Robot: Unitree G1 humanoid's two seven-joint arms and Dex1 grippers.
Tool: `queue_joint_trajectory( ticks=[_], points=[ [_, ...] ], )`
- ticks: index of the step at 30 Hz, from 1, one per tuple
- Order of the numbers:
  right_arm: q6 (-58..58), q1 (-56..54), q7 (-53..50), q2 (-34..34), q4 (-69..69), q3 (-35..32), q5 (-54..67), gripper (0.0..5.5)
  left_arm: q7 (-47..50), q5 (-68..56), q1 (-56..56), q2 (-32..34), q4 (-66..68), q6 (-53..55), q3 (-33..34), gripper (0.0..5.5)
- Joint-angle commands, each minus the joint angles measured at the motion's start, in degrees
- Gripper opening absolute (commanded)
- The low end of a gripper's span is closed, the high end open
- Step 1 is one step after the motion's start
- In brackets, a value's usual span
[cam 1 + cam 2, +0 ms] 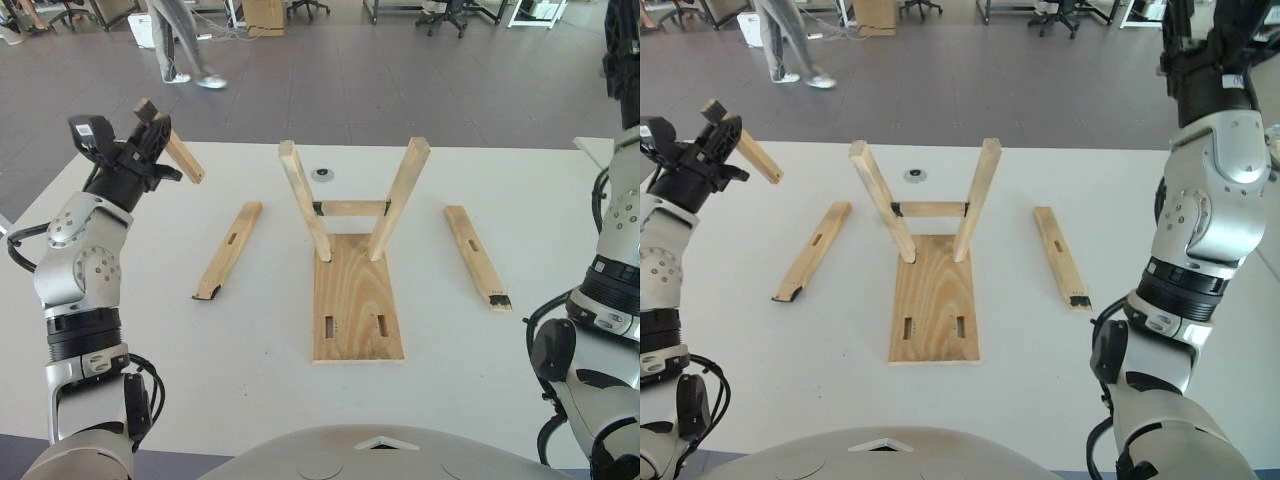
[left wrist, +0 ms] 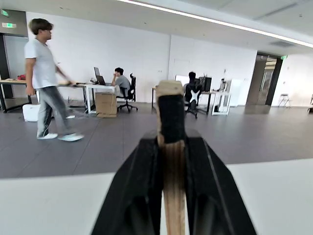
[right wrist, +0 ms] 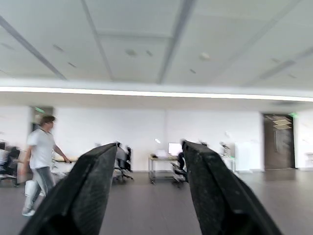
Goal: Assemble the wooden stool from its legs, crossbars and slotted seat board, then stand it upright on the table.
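Observation:
The slotted seat board (image 1: 357,305) lies flat at the table's middle. Two legs (image 1: 303,200) (image 1: 400,195) stand up from its far end, splayed apart and joined by a short crossbar (image 1: 352,208). A loose leg (image 1: 230,250) lies left of the board and another loose leg (image 1: 477,256) lies to its right. My left gripper (image 1: 150,135) is raised over the table's far left corner, shut on a short wooden crossbar (image 1: 183,157) that also shows between its fingers (image 2: 146,181) in the left wrist view. My right gripper (image 3: 149,147) is held high and open, with nothing between its fingers.
A small round metal disc (image 1: 322,175) lies on the white table (image 1: 150,350) just behind the standing legs. Two open slots (image 1: 355,326) show at the seat board's near end. The table's far edge (image 1: 480,148) borders open floor.

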Motion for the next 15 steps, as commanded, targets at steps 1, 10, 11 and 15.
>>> queue_joint_trajectory(
  ticks=[1, 10, 11, 15],
  points=[
    [-6.49, 4.99, 0.85, -2.07, 9.73, -1.57, -2.99, 2.50, -1.54, 3.32, 1.57, -2.48, 4.38, -4.41, -0.84, 0.41],
    [-7.87, 6.39, -0.18, -0.27, 13.81, -3.95, 0.80, 2.50, -2.03, 6.14, 4.31, -6.17, 8.97, -7.91, -1.38, 0.41],
    [-7.62, 6.55, -0.42, -0.06, 13.91, -4.22, 1.36, 2.50, -2.02, 6.44, 4.62, -6.54, 9.35, -8.16, -1.42, 0.41],
    [-7.42, 6.73, -0.74, -0.25, 13.73, -4.00, 1.99, 2.50, -2.33, 6.95, 4.50, -6.90, 9.73, -8.69, -1.13, 0.41]
  ],
)
